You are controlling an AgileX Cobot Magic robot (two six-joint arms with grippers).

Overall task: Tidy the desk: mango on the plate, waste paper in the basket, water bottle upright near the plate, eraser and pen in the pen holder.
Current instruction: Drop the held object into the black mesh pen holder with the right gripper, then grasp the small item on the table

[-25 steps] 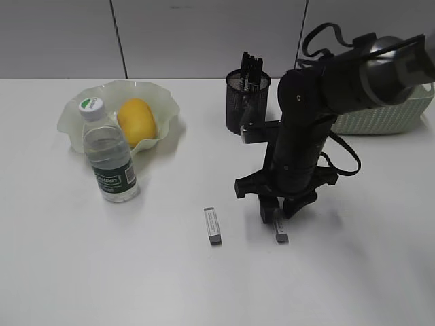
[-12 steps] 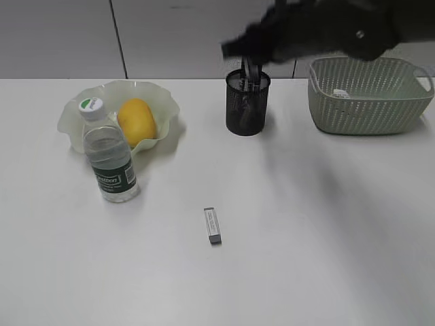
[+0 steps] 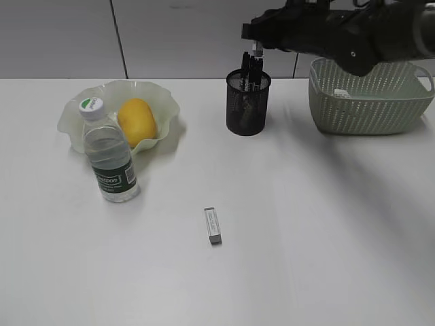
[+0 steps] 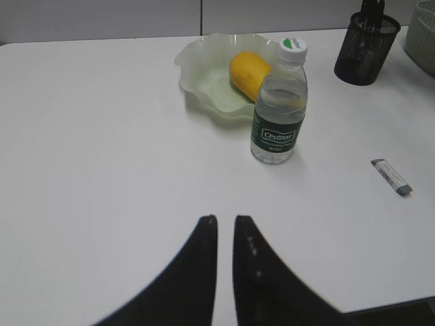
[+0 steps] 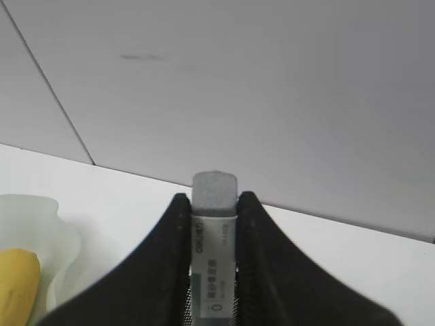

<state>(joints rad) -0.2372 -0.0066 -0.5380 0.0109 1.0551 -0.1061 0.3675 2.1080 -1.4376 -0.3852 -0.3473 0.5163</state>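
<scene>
My right gripper (image 3: 255,49) hangs just above the black mesh pen holder (image 3: 248,103), shut on a grey-and-white eraser (image 5: 214,244) held upright between its fingers (image 5: 175,231). A second eraser (image 3: 213,225) lies on the desk (image 3: 326,238) in front. Black pens (image 3: 253,66) stand in the holder. The mango (image 3: 136,121) lies on the pale-green plate (image 3: 160,95). The water bottle (image 3: 109,153) stands upright in front of the plate. The waste paper (image 3: 342,94) lies in the green basket (image 3: 370,102). My left gripper (image 4: 225,221) is shut and empty, high over the near desk.
In the left wrist view the bottle (image 4: 278,102), the plate (image 4: 204,75), the pen holder (image 4: 366,49) and the loose eraser (image 4: 391,177) all show. The right arm (image 3: 340,34) reaches across above the basket. A grey wall stands behind the desk.
The right arm has lifted off the desk with an eraser and swung back up to above the pen holder. The other eraser, bottle and mango have not moved.
</scene>
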